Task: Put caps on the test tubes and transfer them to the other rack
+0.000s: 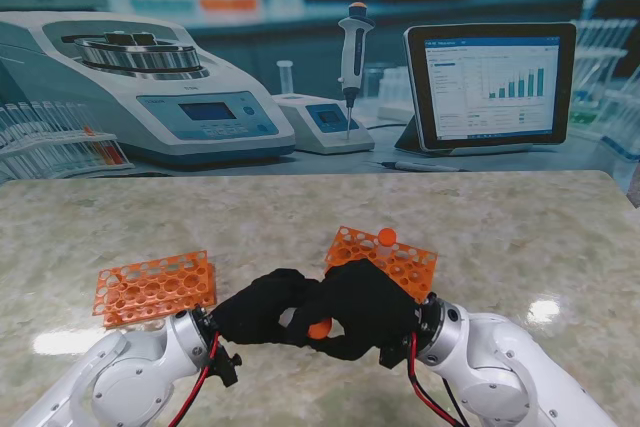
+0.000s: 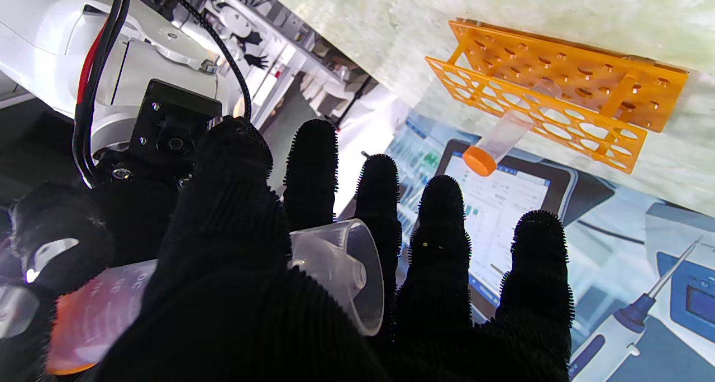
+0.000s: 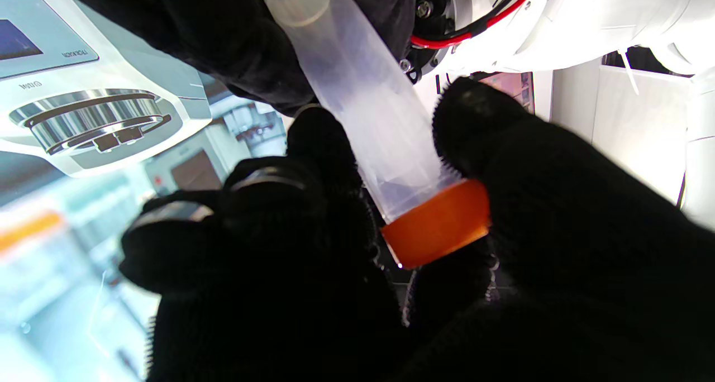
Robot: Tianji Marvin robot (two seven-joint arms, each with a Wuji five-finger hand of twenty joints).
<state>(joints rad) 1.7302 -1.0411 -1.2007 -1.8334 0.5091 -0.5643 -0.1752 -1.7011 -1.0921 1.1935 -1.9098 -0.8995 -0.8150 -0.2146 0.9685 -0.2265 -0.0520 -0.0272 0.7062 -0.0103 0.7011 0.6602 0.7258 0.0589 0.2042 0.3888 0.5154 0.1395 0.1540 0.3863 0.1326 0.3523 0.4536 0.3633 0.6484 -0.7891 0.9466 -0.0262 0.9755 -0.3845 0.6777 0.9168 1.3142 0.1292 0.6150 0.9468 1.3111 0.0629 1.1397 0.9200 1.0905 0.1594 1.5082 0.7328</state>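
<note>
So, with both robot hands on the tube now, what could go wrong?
1. The orange cap may sit crooked on the tube; the pinch leaves the seam in view.
2. The left robot hand grips only the tube's far end, so twisting may slip it.
3. The right robot hand works beside the right rack and could bump it.

stand: high, facing table | wrists: close, along fingers [image 2: 441,220] | shared: tube [image 3: 368,108]
</note>
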